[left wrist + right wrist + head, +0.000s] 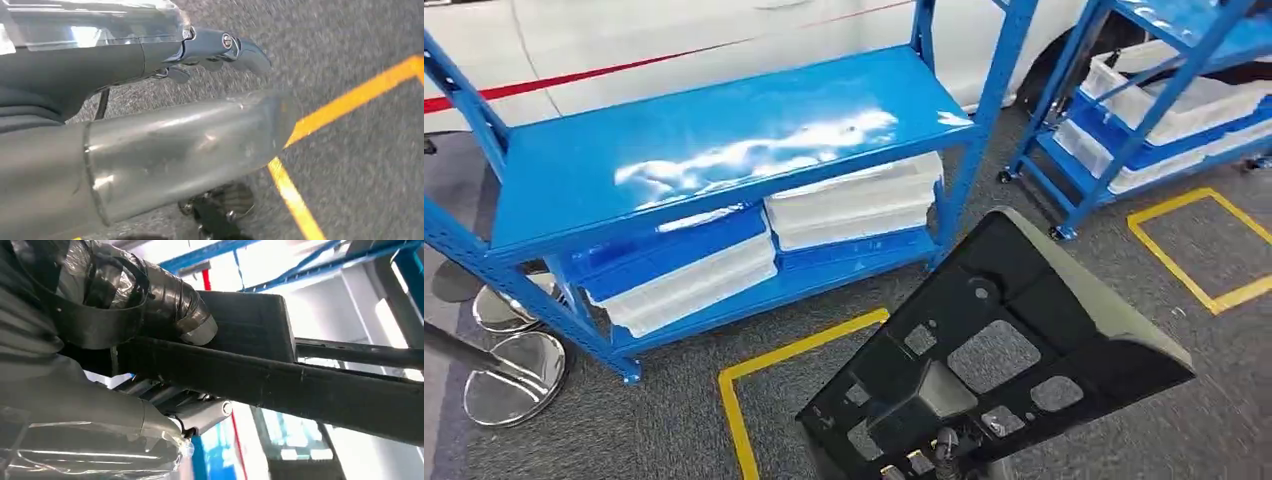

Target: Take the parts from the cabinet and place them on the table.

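Black plastic panel (1014, 350) is off the blue rack (724, 150), low in front of you | right hand (150, 330) clamps its edge | left hand (220, 47) holds nothing, fingers partly curled: cannot tell | risk: one-edge grip, panel may swing and slip.

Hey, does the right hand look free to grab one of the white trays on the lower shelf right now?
Probably not. The right hand grips the black part, and the white trays sit tucked under the blue shelf, so it would likely need to set the part down first.
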